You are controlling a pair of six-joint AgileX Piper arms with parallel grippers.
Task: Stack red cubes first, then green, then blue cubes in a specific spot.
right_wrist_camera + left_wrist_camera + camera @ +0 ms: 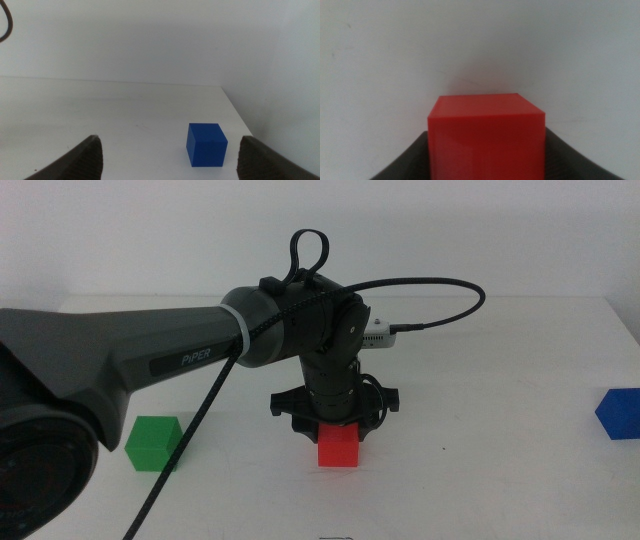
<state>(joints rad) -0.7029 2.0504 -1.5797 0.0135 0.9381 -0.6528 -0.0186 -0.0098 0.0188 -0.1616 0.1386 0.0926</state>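
Note:
The red cube (338, 447) is at the middle of the white table, near the front. My left gripper (338, 432) comes straight down on it, shut on the red cube (486, 142), with a dark jaw pressed against each side. Whether the cube rests on the table or hangs just above it I cannot tell. The green cube (153, 442) sits alone at the front left. The blue cube (620, 413) stands at the right edge. My right gripper (170, 160) is out of the middle view; it is open, and the blue cube (206, 145) lies a little ahead of it.
The left arm's thick grey body and its black cable (200, 415) cross the left half of the table, passing close over the green cube. The table's right edge (240, 115) runs just beyond the blue cube.

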